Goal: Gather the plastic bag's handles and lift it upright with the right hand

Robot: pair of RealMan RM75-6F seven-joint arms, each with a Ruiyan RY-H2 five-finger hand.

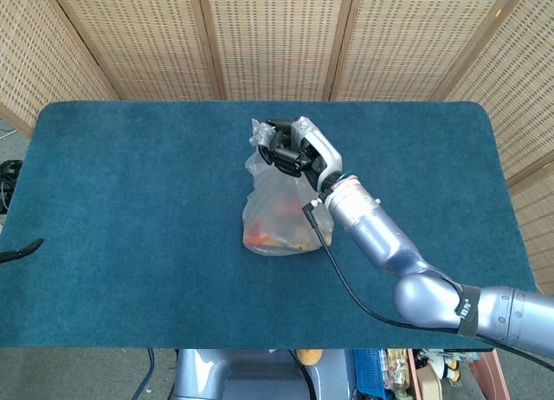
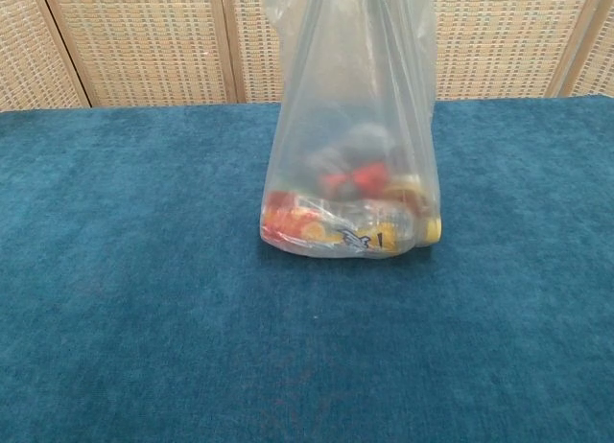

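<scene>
A single clear, thin plastic bag (image 1: pixel 279 211) stands near the middle of the worktop (image 1: pixel 130 209), which is covered in dark teal carpet-like cloth. Its bottom rests on the cloth, and its walls rise straight up out of the top of the chest view. At the bottom lies a small heap of packaged goods in red, orange and yellow (image 2: pixel 345 222); through the film they blur together, so I cannot count them or say what each one is.

The right robot hand (image 1: pixel 293 149), black-fingered with a pale back, is closed around the bunched handles at the top of the bag, holding them gathered above the load. Its silver-blue forearm (image 1: pixel 368 235) runs down to the lower right of the head view, with a black cable (image 1: pixel 346 283) hanging along it. From the head camera the hand and wrist cover the upper right part of the bag; in the chest view the hand is out of the picture.

At the far left edge of the head view, over the worktop's left edge, a thin dark curved piece (image 1: pixel 19 249) shows, the tip of the left robot hand. The left robot hand does not appear in the chest view.

Behind the worktop stands a folding screen of woven cane panels in pale wooden frames (image 1: pixel 277 36), filling the background in both views.
</scene>
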